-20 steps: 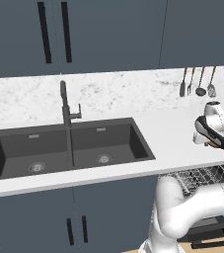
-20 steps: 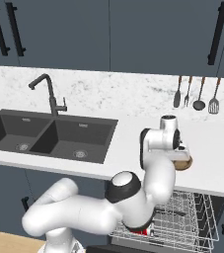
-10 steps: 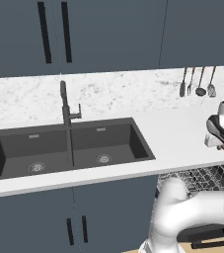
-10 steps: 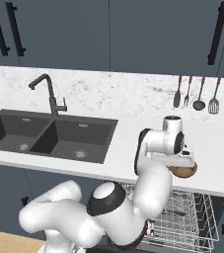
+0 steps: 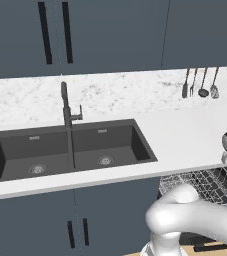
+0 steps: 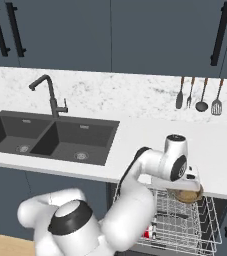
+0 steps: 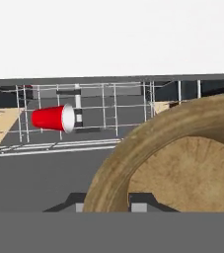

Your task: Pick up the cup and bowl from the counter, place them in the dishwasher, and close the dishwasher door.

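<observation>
**Bowl held over the pulled-out dishwasher rack**

The gripper (image 6: 189, 189) is closed narrow on the rim of the bowl (image 6: 189, 195), one fingertip (image 7: 142, 202) on each side of the wall as seen in the hand view. In the right base view the bowl hangs just past the front edge of the desk (image 6: 135, 135), above the silver wire rack (image 6: 182, 225) of the dishwasher (image 6: 175, 235). The bowl sits tilted in the hand view, its golden-brown wall near the camera and its lighter, grained inside (image 7: 192, 173) facing up and right.

The cup (image 7: 53, 118), red with a white mouth, lies on its side in the rack, mouth to the right in the hand view; a small red patch (image 6: 146, 233) low in the rack in the right base view is probably the same cup. Bowl and cup are well apart.

The black double sink (image 5: 70, 150) and its black tap (image 5: 67, 105) lie left of the arm. Four utensils (image 6: 197, 95) hang on the marble backsplash (image 6: 110, 92) behind the desk. Whether the dishwasher door is fully down cannot be told.
</observation>
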Motion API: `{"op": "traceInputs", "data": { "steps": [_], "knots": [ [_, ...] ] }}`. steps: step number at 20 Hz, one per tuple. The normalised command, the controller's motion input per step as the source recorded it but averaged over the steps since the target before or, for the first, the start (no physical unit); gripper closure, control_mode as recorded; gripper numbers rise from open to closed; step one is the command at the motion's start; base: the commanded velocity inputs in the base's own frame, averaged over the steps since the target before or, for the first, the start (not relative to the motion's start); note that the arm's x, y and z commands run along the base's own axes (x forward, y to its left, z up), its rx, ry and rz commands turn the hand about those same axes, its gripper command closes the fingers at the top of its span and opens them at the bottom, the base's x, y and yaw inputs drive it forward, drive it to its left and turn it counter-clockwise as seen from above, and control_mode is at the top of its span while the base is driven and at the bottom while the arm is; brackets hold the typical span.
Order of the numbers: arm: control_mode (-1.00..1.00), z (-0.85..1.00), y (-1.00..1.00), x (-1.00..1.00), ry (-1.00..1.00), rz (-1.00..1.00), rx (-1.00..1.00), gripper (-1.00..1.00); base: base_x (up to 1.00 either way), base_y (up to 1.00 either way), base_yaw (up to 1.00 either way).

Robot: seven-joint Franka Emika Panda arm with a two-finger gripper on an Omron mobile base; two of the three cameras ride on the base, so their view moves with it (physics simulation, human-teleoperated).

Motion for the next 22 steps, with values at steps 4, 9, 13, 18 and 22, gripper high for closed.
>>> {"op": "traceInputs", "data": {
  "steps": [4,9,13,18,22],
  "knots": [
    [-1.0,-0.39,0.0,-0.93,0.02,0.06,0.04,1.0,0.0,0.0,0.0],
    [-1.0,-0.37,0.16,-0.29,-0.09,0.21,0.12,1.0,0.0,0.0,0.0],
    [-1.0,-0.31,0.22,0.0,-0.24,0.21,0.08,1.0,0.0,0.0,0.0],
    [-1.0,-0.48,0.02,0.01,-0.17,0.06,0.01,1.0,0.0,0.0,0.0],
    [-1.0,-0.23,0.0,0.19,-0.15,-0.07,0.08,1.0,0.0,0.0,0.0]
  ]
}}
